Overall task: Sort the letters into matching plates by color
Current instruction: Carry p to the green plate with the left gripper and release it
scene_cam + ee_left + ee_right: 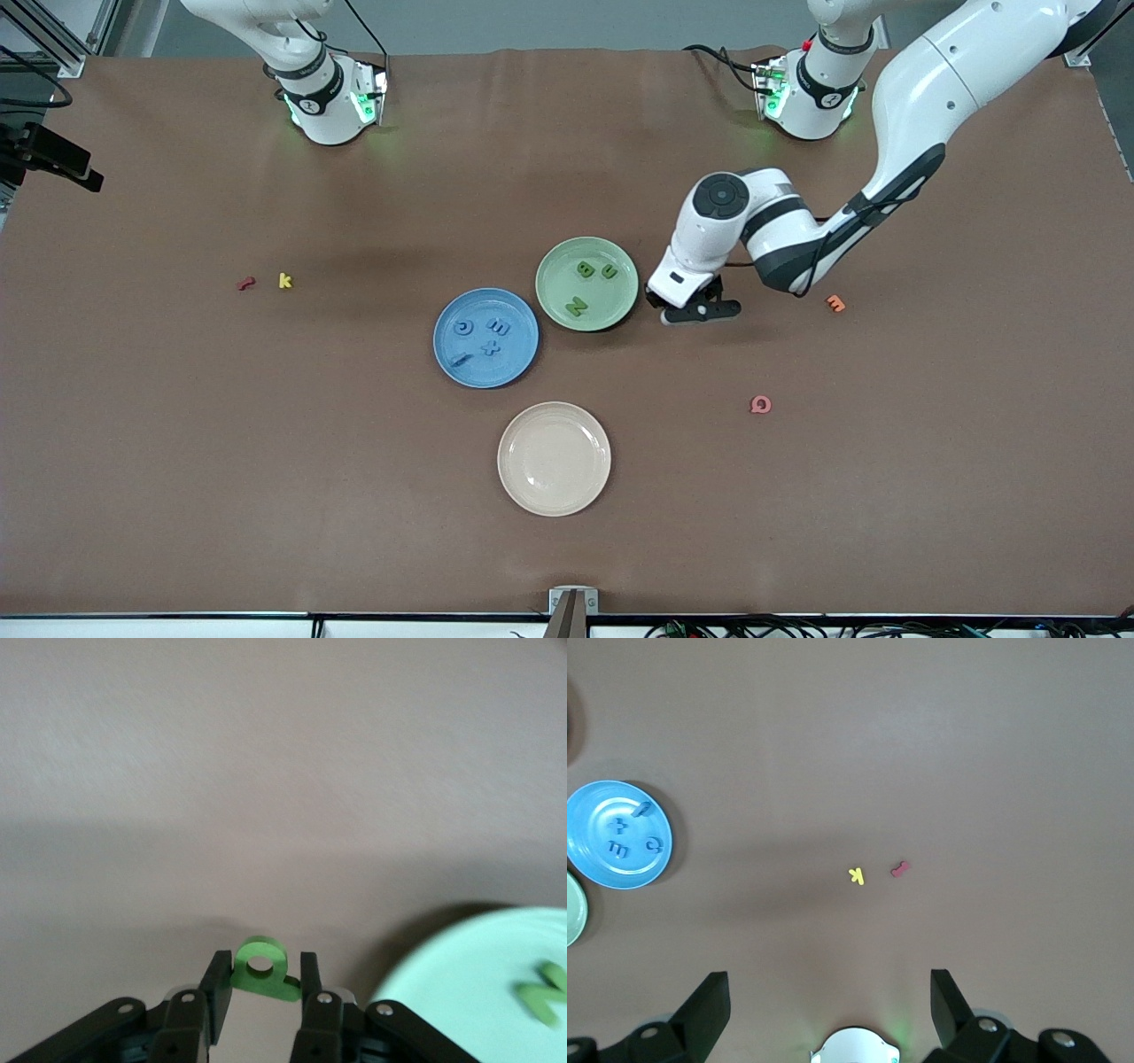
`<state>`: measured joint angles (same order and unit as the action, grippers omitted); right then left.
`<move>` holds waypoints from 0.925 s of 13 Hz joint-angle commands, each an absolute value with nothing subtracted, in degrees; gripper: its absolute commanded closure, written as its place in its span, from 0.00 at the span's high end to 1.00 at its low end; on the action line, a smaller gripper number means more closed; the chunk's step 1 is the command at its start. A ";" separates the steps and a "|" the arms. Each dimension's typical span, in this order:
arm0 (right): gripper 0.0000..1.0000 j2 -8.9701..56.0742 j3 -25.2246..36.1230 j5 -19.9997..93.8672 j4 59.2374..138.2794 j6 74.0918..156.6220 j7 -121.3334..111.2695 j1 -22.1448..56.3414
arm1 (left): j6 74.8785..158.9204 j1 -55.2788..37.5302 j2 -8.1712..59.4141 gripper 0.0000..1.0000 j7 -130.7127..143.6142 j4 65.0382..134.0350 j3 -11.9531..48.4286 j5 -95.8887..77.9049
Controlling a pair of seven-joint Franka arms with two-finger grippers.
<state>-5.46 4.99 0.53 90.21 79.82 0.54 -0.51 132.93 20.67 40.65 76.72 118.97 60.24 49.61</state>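
Most of the sorting looks done to me. The blue plate [485,338], just left of the frame's centre in the front view, carries four blue letters [483,340], and the green plate [586,283], up and to the right of it and nearly touching, carries three green letters [586,282]. The fourth green letter [263,970] is between the fingers of my left pincer [260,981], which is closed down tight on it; in the left wrist view it sits low in the frame, a small looped shape standing on edge, pinched from both sides. In the front view that left pincer [700,310] is low over the bare worktop [266,461], right of centre and just beside the green plate's rim, so I judge that one short carry over the rim and a release would finish the job. My right pincer [829,1003] waits with its fingers spread wide and nothing in them, high over the worktop. The cream plate [554,458], lower centre, is bare. The red letter [246,283] and yellow letter [285,281] at middle left, the orange letter [835,304] at right, and the pink letter [760,405] at lower right belong to no plate, as I read the task.
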 commanded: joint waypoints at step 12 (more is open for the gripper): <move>1.00 -7.29 1.93 1.14 91.58 82.97 -4.75 -3.25 | 128.94 -9.05 45.26 0.22 90.26 100.46 43.77 43.33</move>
